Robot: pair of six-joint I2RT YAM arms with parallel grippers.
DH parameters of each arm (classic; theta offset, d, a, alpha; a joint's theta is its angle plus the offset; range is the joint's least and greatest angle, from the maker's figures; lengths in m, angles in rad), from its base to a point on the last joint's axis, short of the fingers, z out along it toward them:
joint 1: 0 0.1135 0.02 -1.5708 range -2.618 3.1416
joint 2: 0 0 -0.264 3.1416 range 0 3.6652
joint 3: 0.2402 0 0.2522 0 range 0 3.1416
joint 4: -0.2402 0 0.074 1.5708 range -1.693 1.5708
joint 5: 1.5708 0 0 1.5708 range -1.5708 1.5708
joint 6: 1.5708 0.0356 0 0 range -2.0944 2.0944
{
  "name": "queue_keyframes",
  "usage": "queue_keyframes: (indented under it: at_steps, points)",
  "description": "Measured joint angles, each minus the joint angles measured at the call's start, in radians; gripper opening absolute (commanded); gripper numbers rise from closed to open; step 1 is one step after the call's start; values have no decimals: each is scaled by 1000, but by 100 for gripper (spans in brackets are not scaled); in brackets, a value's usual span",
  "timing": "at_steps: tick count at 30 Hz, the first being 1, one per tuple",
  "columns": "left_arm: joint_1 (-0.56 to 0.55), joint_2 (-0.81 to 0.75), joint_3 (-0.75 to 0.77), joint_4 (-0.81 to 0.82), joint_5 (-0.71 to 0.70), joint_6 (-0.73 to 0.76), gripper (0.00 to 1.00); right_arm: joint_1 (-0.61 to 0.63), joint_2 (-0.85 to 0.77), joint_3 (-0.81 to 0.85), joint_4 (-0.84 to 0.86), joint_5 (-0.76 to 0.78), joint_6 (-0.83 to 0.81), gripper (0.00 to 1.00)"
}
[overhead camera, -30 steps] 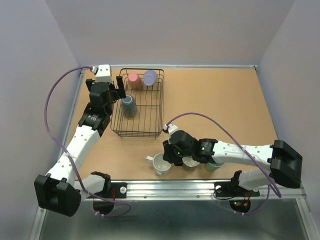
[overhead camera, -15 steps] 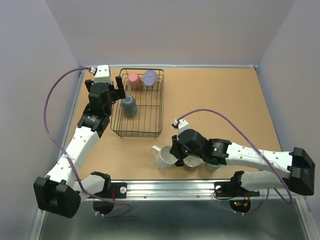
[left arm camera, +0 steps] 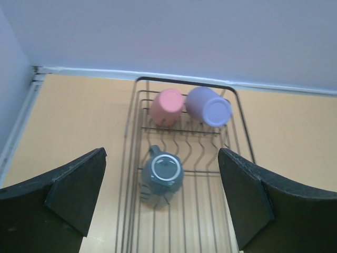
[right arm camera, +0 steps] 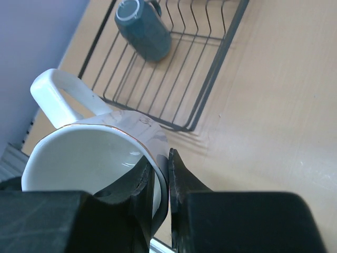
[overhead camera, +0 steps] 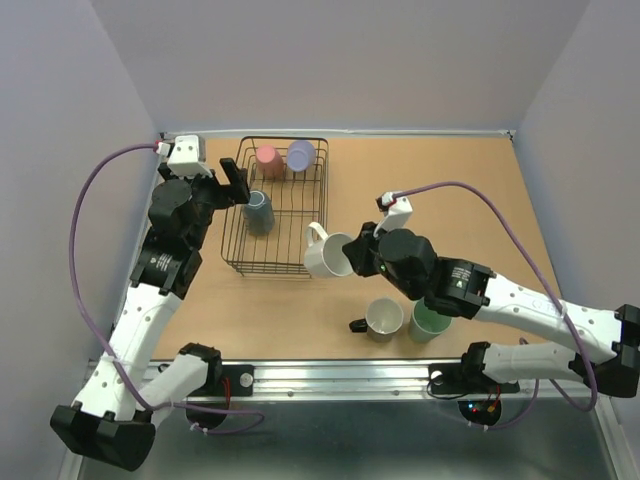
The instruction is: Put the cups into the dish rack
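The right tool [overhead camera: 352, 257] is clamped on the wall of the white mug [overhead camera: 326, 254], one finger [right arm camera: 138, 182] inside the rim and the other outside. The mug hangs tilted in its grip, clear of the surface [overhead camera: 440, 200], with its handle pointing away from the tool toward the dish rack [overhead camera: 290, 245]. A second ago this tool was low over the near cups with the mug standing on the surface. Half a second ago the mug had only just come up. Now the mug has been carried forward and hangs in the air near the rack's near right corner, which lies just ahead of and below the tool.

Left behind the right tool on the surface are the black-handled cup [overhead camera: 383, 318] and the mint green cup [overhead camera: 431, 320], side by side and upright.

The left tool [overhead camera: 236, 183] has its jaws spread wide and empty. It has drawn back slightly to its own left. Ahead of it and below, inside the rack, are the grey-blue cup [left arm camera: 162, 176] nearest, then the pink cup [left arm camera: 166, 106] and the lavender cup [left arm camera: 209, 106] side by side at the far end. These three are unmoved.
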Motion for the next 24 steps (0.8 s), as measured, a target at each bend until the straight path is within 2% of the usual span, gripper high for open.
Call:
queue_keyframes:
  at_steps: [5,7,11,18,24]
  points:
    - [0,-51,59,-50,222,-39,99,-89,58,62,66,-49,24,0]
    - [0,-64,70,-52,284,-53,99,-161,80,84,82,-102,36,0]
    - [0,-124,71,-55,445,-97,99,-320,113,122,220,-223,79,0]
    - [0,-201,37,18,603,-175,99,-356,114,182,446,-326,149,0]
    - [0,-269,-108,178,740,-301,99,-383,125,216,613,-423,247,0]
